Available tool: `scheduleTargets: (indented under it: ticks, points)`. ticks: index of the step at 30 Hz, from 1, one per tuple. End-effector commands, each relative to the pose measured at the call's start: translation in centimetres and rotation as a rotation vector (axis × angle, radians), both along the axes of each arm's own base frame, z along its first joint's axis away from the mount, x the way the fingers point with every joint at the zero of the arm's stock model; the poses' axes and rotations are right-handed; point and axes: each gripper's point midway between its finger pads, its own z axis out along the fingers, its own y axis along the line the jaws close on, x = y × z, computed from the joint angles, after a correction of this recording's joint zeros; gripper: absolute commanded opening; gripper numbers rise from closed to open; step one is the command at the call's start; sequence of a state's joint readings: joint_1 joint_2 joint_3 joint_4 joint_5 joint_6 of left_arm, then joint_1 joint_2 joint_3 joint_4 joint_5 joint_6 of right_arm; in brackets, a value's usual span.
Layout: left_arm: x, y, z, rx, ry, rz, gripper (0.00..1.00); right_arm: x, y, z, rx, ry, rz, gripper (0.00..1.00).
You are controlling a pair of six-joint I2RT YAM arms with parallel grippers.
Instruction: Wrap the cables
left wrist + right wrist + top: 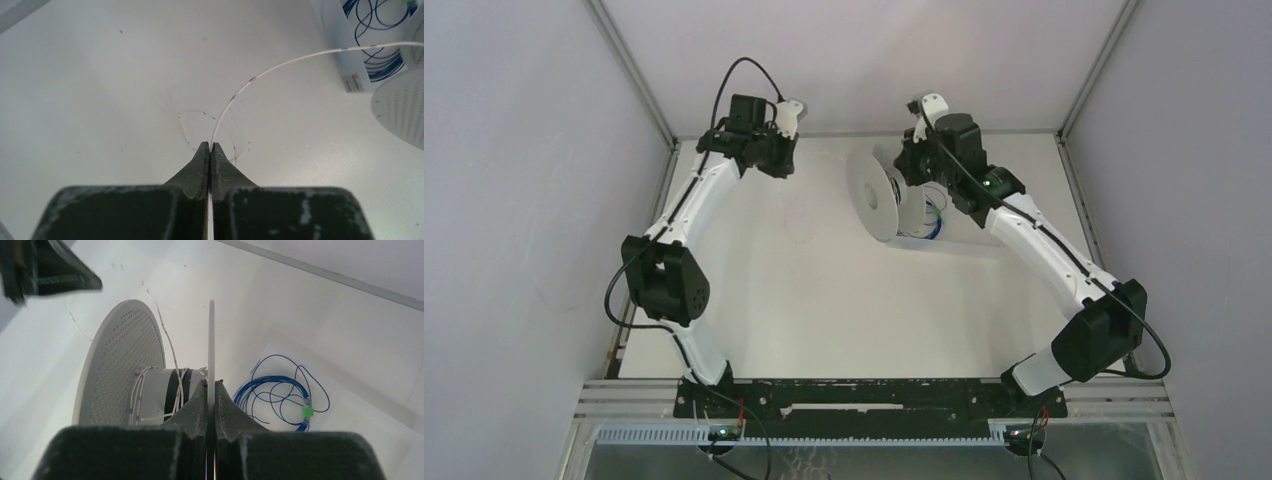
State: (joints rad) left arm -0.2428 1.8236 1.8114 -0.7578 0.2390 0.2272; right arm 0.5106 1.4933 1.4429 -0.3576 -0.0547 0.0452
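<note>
The cables show as one thin pale strand (280, 65) with dark marks. It runs from my left gripper (210, 145), which is shut on it well above the table, across to the white spool (871, 193). Faint loose loops (192, 112) of it lie on the table below the fingertips. Several turns are wound on the spool's hub (160, 390), and the strand (165, 335) rises from there beside the perforated flange (122, 355). My right gripper (211, 384) is shut on the edge of the spool's other thin flange (211, 340), holding the spool on its side.
A coil of blue wire (280, 395) with a green tag lies in a pale box right of the spool, also seen as blue wire (375, 30) in the left wrist view. The enclosure's back wall and metal frame (1064, 130) stand close behind both grippers.
</note>
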Motion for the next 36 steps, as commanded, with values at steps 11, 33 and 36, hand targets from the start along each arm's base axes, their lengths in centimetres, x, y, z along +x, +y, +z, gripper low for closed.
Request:
scheduleTargets:
  ticks: [11, 33, 36]
  points:
    - [-2.9, -5.7, -2.6, -0.108, -0.021, -0.155, 0.0, 1.0, -2.5, 10.6, 0.312, -0.079, -0.082, 0.0]
    - [-12.4, -17.1, -3.1, -0.25, 0.012, -0.523, 0.0, 6.0, -7.8, 7.0, 0.455, 0.106, -0.396, 0.0]
    - [-13.2, -18.6, -2.3, -0.268, 0.016, -0.56, 0.01, 6.4, -8.1, 6.4, 0.438, 0.108, -0.427, 0.0]
